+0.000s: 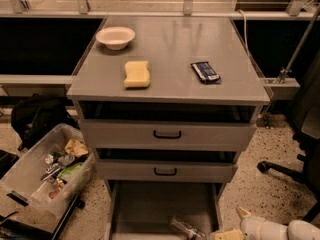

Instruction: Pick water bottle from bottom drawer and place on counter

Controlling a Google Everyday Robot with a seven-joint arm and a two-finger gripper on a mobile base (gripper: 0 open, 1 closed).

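While the gripper (235, 224) hangs low at the right front corner of the bottom drawer (150, 209), its two yellowish fingers (243, 213) stand apart with nothing between them; you appear to be at the reach-in stage. The water bottle (186, 228) lies on its side near the drawer's front edge, right of centre, just beside the gripper.

To do this step well, carry the jaws over the drawer's right wall. Then lower them to straddle the bottle across its narrow width, not along its length. Close gently: thin crinkled plastic will likely buckle, and a round body may roll on the smooth floor. Lift clear of the two black-handled drawers above the tray's rear before you rise to the counter (170, 44).

Materials:
- Bottle: clear, glinting, creased plastic.
- Drawer: plain matt grey metal, shallow and flat.
- Counter: smooth grey rectangle bearing a shallow pale bowl (115, 37), a yellow, porous-looking sponge (136, 74) and a dark blue glossy packet (205, 72).

The bare surface between sponge and packet looks suitable for placement.
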